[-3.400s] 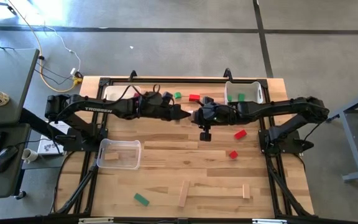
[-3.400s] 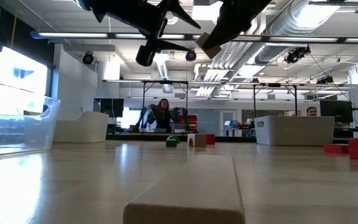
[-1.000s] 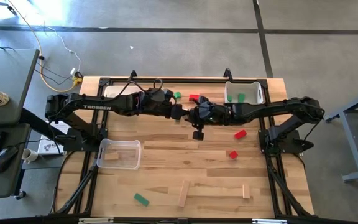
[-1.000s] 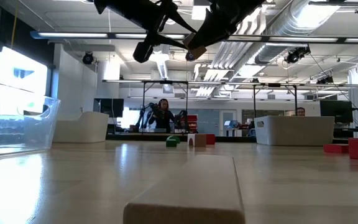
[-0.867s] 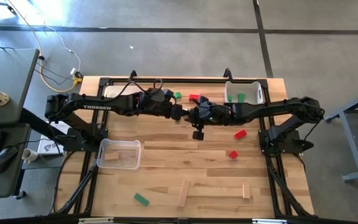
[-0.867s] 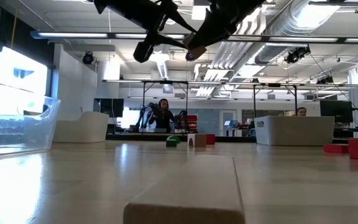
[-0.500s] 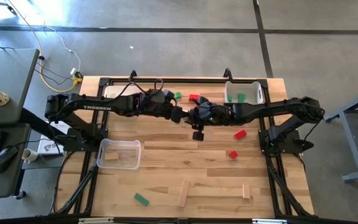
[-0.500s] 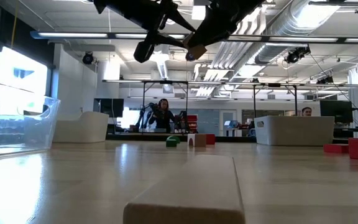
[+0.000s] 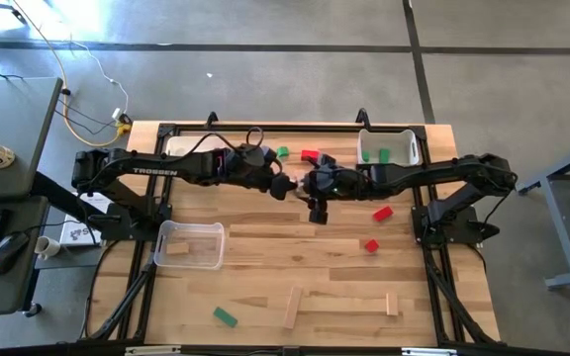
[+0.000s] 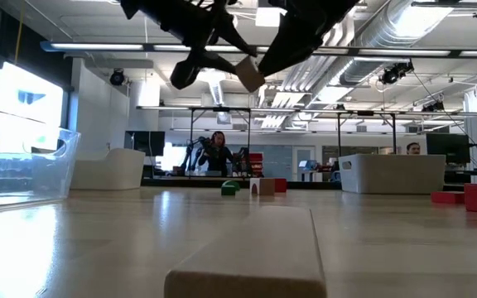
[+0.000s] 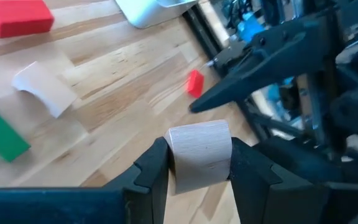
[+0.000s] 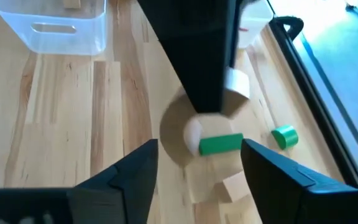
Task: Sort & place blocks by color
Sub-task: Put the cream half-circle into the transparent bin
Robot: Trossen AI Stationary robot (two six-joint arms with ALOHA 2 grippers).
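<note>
Your left gripper (image 11: 199, 177) has its jaws clamped on the flat sides of a plain light-wood block (image 11: 199, 155), high above the table beside the right gripper (image 12: 196, 155), whose jaws stand apart; it looks light, rigid and smooth, so keep gripping those faces squarely.

The pale, unpainted wooden block (image 11: 199, 155) shows fine grain and a dull, sanded face — no gloss. The matt black plastic fingers (image 11: 149, 171) of the left gripper look smooth. The light wooden slatted table (image 9: 265, 252) has visible grain and a faint satin sheen. The clear plastic bin (image 12: 53, 26) is glossy and see-through; the white plastic bin (image 9: 388, 146) is opaque and smooth. The red painted block (image 11: 16, 16) looks flat and even — the green painted bar (image 12: 221, 144) likewise.
</note>
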